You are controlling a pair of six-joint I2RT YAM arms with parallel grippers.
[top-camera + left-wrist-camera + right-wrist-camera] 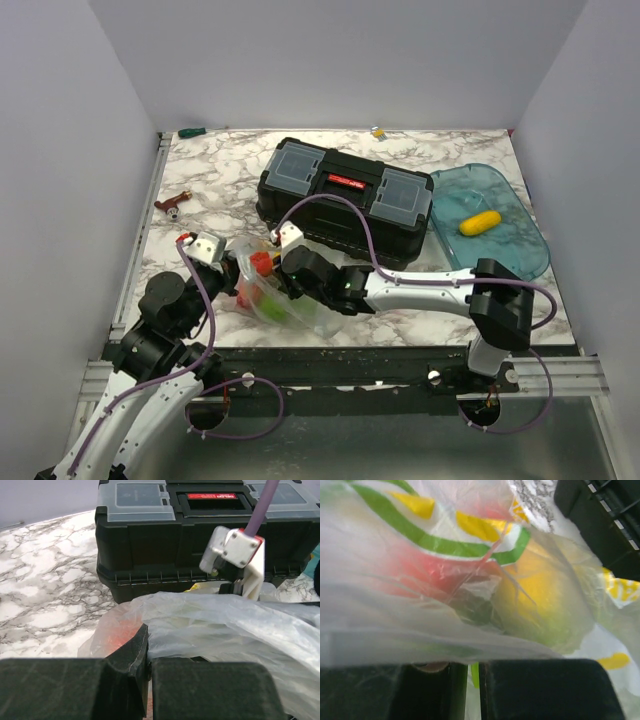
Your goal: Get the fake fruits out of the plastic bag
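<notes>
Red label on black toolbox unreadable; plastic bag printed green-yellow; left claw pinches bag film, right claw slightly open at bag.

The left arm rises from its base with the elbow bent and reaches forward and to the right. The left gripper has its fingers almost together, pinching film of the bag. The right arm stretches low to the left. The right gripper is likewise narrowed to a slit by the film.
</notes>
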